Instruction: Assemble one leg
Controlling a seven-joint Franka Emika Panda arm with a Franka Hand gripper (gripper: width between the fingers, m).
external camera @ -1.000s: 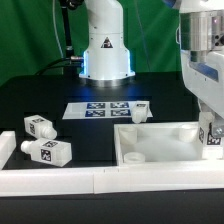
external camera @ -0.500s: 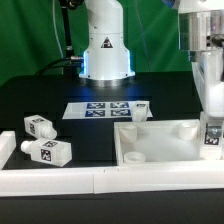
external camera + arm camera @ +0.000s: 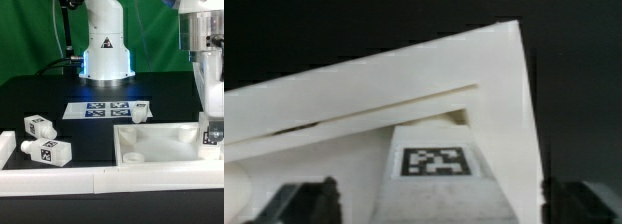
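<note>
At the right edge of the exterior view the arm comes down from the top corner, and its gripper (image 3: 211, 138) sits low over the near right corner of the tabletop panel (image 3: 150, 156), the big white tray-like piece lying in the lower right of the frame. A leg (image 3: 211, 139) with a tag sticker stands right there at the panel's corner, between the fingers. In the wrist view the same leg (image 3: 441, 172) fills the lower middle, its square tag facing the camera, with the dark fingertips (image 3: 304, 202) standing on either side of it at the bottom corners; there looks to be a gap between each pad and the leg, though the picture is too blurred to be certain, so I cannot tell whether they grip it. Three more legs lie elsewhere: one (image 3: 140, 112) just behind the panel, near the marker board (image 3: 104, 108) in the middle of the black table (image 3: 40, 90), and two (image 3: 40, 127) (image 3: 46, 151) in the lower left, near the white front rail (image 3: 60, 181).
</note>
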